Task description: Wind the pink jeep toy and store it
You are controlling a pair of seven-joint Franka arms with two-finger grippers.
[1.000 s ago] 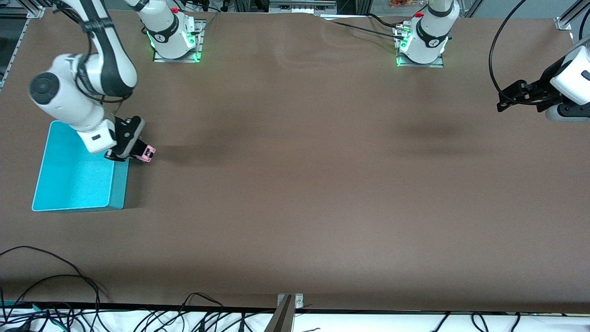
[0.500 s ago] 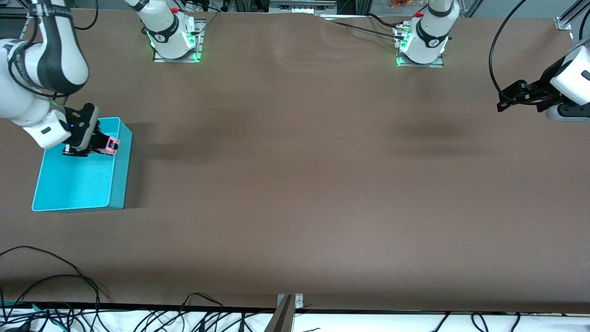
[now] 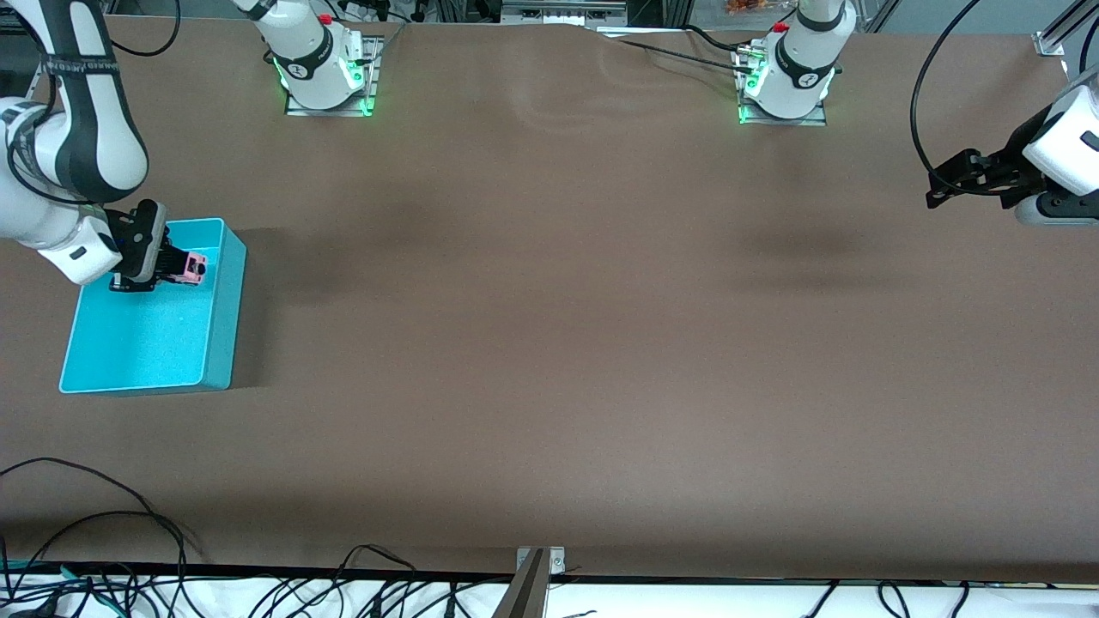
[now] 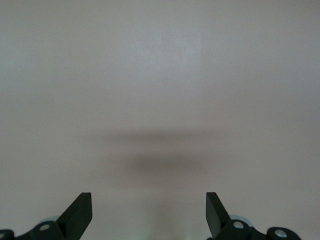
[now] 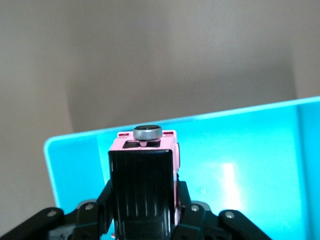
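Observation:
My right gripper [image 3: 176,267] is shut on the pink jeep toy [image 3: 191,268] and holds it over the turquoise bin [image 3: 137,343], above the part of the bin nearest the robots' bases. In the right wrist view the jeep [image 5: 144,185] shows its black roof and a spare wheel on pink bodywork, clamped between my fingers [image 5: 187,215], with the bin's floor [image 5: 240,170] under it. My left gripper [image 3: 936,193] is open and empty, and waits in the air at the left arm's end of the table; its fingertips [image 4: 80,210] frame bare table.
The bin holds nothing else that I can see. Brown table cloth [image 3: 558,343] spreads across the whole middle. Cables [image 3: 103,532] lie along the table edge nearest the front camera. The arm bases [image 3: 322,77] stand at the top.
My right gripper has carried the jeep from beside the bin's wall to over the bin's inside, toward the right arm's end. The left arm has not moved.

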